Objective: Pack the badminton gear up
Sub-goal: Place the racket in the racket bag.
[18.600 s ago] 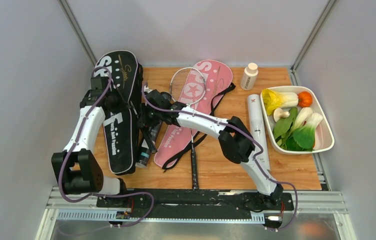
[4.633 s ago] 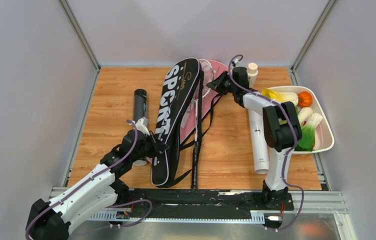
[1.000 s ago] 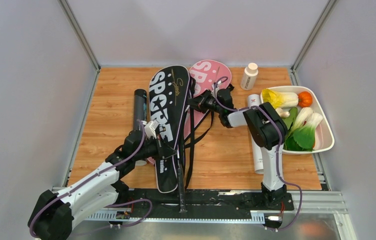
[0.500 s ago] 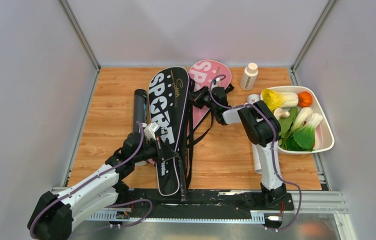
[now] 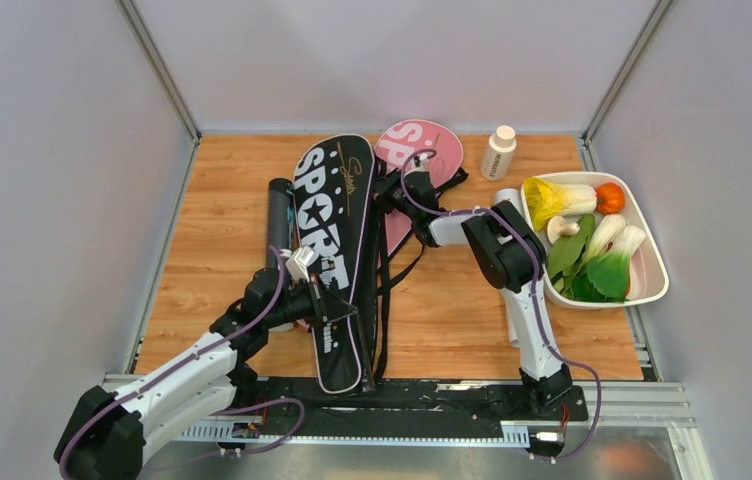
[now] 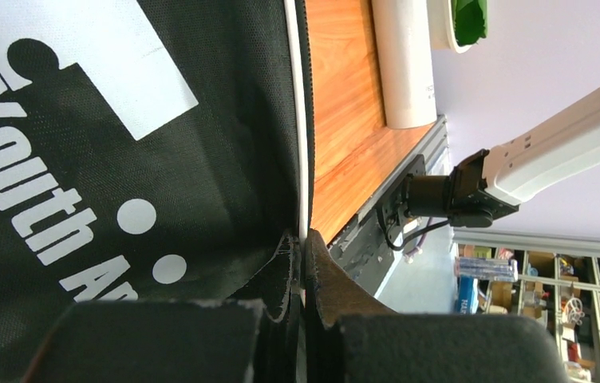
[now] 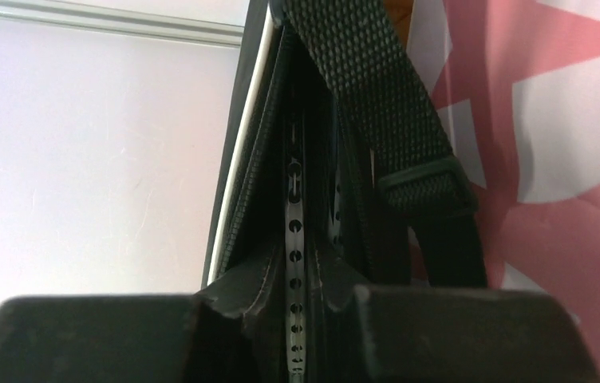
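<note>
The left arm lies low and stretched from its base toward the middle of the wooden counter [image 5: 222, 200]. The left hand [image 5: 324, 303] is pinched tight on the near right edge of the black racket-shaped fabric bag [image 5: 332, 240] printed "SPORT"; the left wrist view shows its pads clamped over the bag's white piping.

The right arm rises from its base, bends at the elbow and reaches left. The right hand [image 5: 389, 196] stands at the black bag's far right edge, narrowed onto the racket's rim. In the right wrist view a pale strip with a row of small holes [image 7: 294, 239] shows between the bag's two lips, and a black webbing strap [image 7: 376, 88] runs alongside.

The black bag lies lengthwise on the counter, partly over the pink racket-shaped bag [image 5: 422, 150]. A long black tube [image 5: 278, 210] lies just left of it, and a long white tube [image 6: 403, 72] lies right. A white tray [image 5: 652, 285] holds toy vegetables; a small white bottle [image 5: 497, 155] stands behind.
</note>
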### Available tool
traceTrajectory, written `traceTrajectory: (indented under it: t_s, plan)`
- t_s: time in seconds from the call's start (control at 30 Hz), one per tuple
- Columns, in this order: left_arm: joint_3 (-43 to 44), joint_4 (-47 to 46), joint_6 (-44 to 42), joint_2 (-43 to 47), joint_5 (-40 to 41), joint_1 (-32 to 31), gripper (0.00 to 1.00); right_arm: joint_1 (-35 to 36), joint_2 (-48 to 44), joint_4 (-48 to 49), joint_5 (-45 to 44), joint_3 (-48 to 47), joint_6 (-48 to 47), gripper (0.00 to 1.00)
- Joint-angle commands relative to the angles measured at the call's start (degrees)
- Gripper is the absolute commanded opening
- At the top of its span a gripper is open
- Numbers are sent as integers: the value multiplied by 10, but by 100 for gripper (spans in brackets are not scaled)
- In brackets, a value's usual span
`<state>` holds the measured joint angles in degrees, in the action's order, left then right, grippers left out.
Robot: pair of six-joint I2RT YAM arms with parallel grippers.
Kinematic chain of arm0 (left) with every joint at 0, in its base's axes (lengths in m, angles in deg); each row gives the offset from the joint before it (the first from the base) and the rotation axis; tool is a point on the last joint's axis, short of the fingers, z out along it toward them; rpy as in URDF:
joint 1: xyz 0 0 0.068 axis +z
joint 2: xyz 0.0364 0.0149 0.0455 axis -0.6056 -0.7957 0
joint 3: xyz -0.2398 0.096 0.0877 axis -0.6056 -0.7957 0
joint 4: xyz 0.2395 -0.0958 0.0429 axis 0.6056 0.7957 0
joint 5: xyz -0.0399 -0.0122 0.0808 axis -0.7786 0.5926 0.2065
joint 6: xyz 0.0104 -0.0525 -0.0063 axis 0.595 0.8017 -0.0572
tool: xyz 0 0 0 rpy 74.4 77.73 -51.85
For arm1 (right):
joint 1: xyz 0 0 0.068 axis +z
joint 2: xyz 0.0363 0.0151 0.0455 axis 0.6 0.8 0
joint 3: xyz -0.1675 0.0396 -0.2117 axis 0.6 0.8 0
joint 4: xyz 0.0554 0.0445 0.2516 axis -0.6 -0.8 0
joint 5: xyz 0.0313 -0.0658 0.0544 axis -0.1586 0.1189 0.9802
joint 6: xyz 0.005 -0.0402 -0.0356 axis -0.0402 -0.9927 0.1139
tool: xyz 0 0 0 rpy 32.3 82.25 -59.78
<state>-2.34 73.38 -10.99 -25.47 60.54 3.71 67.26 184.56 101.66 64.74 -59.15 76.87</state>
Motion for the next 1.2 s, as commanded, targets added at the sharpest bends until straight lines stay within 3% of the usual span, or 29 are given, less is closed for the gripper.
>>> traceTrajectory:
  t_s: [0.0, 0.1, 0.23, 0.5, 0.63, 0.87, 1.17]
  plan:
    - [-2, -23, 10, -3, -3, -2, 0, -1, 11, -18, 53, -57, -19, 26]
    - [3, -22, 11, -6, 23, -2, 0, -12, -16, -99, 149, -53, -77, 45]
    - [14, -21, 9, -18, 40, -2, 0, -37, -70, -169, 261, 2, -154, 56]
    - [28, -32, 6, -39, 55, -2, 0, -64, -211, -319, 342, 144, -314, 54]
    - [34, -27, 3, -40, 59, -2, 0, -50, -299, -318, 341, 236, -336, 49]
    - [36, -27, 2, -40, 61, -2, 0, 49, -408, -248, 332, 349, -295, 50]
    - [39, -27, 2, -39, 58, -2, 0, 137, -370, -140, 328, 392, -234, 52]
